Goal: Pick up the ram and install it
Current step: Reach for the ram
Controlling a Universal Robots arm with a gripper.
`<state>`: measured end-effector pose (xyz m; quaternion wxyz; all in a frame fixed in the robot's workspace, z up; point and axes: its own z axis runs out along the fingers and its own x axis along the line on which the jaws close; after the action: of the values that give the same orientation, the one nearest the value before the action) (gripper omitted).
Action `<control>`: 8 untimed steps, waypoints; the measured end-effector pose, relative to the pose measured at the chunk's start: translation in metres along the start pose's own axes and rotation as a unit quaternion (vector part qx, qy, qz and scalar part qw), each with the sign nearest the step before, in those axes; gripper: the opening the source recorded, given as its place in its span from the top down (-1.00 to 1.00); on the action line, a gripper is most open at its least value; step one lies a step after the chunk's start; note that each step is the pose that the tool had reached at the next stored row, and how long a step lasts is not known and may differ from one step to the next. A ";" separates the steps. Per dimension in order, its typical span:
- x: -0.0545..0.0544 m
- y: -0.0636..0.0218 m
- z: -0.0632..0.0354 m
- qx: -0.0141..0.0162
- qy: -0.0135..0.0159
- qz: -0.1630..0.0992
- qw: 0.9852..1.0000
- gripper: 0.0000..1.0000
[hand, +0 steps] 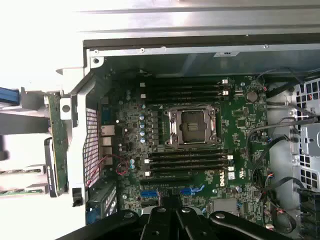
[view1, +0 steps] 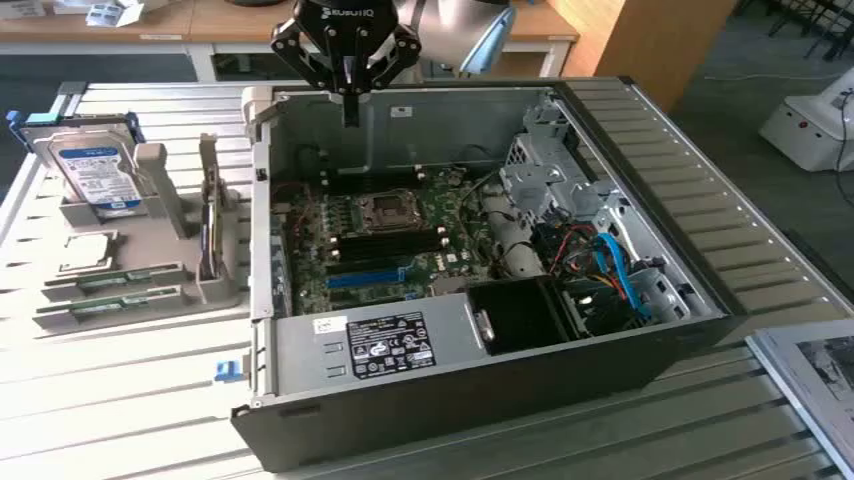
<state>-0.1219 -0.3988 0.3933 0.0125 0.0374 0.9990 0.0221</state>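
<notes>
Nearest in the exterior view, the power supply [view1: 387, 340] lines the lower edge of the open computer case [view1: 694, 250]; at middle left of that frame, two ram sticks [view1: 127, 277] stand on edge, one in front of the other, in a grey holder [view1: 214, 292] on the desk [view1: 134, 400], with an upright card [view1: 210, 215] just beside them; a grasp there could catch both sticks, or knock the card; a stick this thin, pinched off-centre, would likely tilt. Further in, the motherboard [view1: 400, 265] shows black memory slots [view1: 387, 240] close to the bare processor socket [view1: 391, 210]; a tilted stick could miss its slot and scrape the socket; whether the slot latches are open I cannot tell. Farthest, at upper centre, the gripper [view1: 350, 118] hangs over the case's back wall, its jaws pressed together on nothing, well apart from the ram; a low sweep could strike that wall.
</notes>
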 end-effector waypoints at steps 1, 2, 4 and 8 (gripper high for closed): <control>0.000 0.0000 0.0000 0.000 0.000 0.000 1.000 0.80; 0.000 0.0000 0.0000 0.000 0.000 0.000 1.000 0.80; 0.000 0.0000 0.0000 0.000 0.000 0.000 1.000 0.80; 0.001 -0.0001 0.0000 0.000 0.000 0.000 1.000 0.80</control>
<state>-0.1231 -0.3988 0.3932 0.0123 0.0374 0.9990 0.0221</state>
